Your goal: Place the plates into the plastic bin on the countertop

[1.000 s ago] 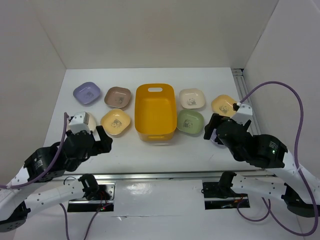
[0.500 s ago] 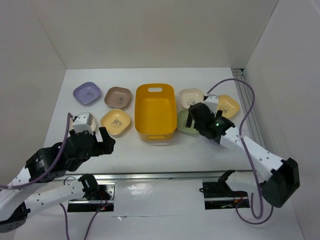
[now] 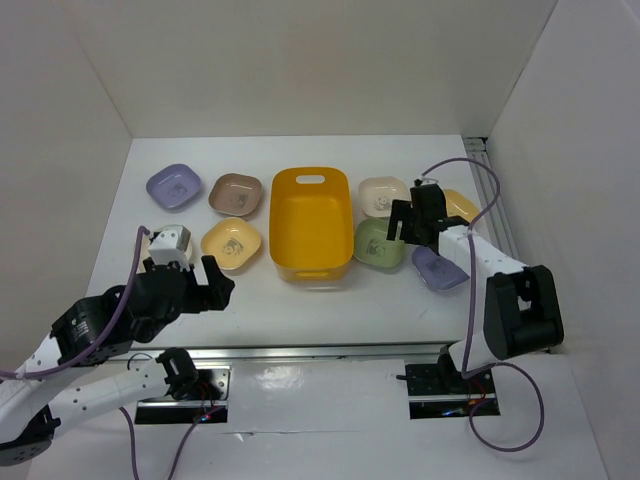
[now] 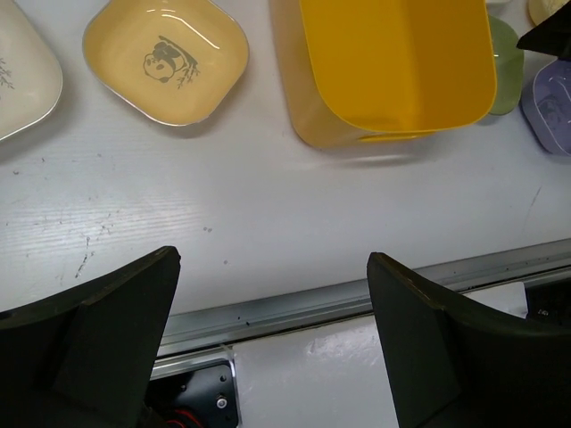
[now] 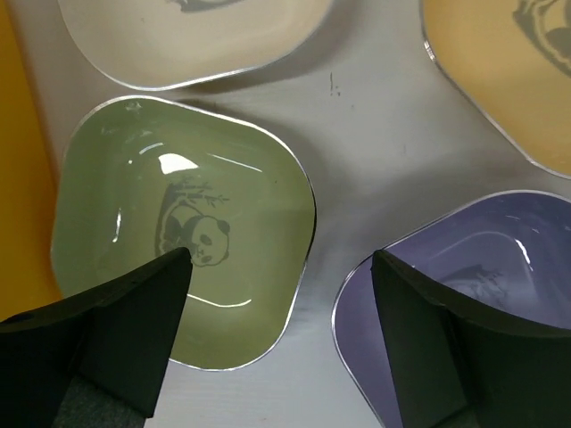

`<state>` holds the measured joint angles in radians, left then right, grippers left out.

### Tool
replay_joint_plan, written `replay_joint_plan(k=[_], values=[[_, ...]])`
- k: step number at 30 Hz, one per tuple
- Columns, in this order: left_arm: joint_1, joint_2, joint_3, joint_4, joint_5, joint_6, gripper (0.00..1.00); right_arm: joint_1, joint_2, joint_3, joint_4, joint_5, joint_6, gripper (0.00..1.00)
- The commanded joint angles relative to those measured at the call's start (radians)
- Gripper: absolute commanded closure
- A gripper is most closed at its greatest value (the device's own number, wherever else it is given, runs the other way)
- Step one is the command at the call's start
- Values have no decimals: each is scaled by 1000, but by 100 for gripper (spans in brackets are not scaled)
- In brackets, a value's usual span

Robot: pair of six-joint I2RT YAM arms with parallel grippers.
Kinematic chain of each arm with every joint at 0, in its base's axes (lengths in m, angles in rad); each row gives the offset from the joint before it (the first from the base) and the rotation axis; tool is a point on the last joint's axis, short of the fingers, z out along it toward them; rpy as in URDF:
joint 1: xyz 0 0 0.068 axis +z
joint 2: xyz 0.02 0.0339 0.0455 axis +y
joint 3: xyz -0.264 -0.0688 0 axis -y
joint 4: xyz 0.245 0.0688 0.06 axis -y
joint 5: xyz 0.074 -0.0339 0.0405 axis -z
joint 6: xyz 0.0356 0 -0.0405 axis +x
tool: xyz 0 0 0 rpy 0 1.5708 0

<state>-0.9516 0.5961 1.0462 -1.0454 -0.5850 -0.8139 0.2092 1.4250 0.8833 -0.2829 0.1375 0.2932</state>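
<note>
Right jaws stand wide and empty, straddling the rim of the green plate, probably to pinch it. A lavender plate lies under the outer finger, and the plastic bin sits just beyond the inner one. Left jaws wide, empty, idle.

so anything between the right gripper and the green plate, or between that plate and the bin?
Nothing visible. The right gripper hangs open over the green plate's right edge, with a lavender plate close beside on the right. The plastic bin stands directly left of the green plate, top open, nothing lying between them.
</note>
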Motion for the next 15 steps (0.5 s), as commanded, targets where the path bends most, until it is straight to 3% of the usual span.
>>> replay_joint_plan(k=[1,10,14,15], values=[[-3,-21,-2,42,13,28,0,-22,60,39,77,-53,-52,13],[-3,-21,-11,42,13,28,0,-22,204,69,117,-62,-94,32],[-3,-30,-11,42,13,28,0,-22,227,69,136,-53,-94,52],[-3,-30,-11,42,13,28,0,-13,227,69,136,-53,-94,53]])
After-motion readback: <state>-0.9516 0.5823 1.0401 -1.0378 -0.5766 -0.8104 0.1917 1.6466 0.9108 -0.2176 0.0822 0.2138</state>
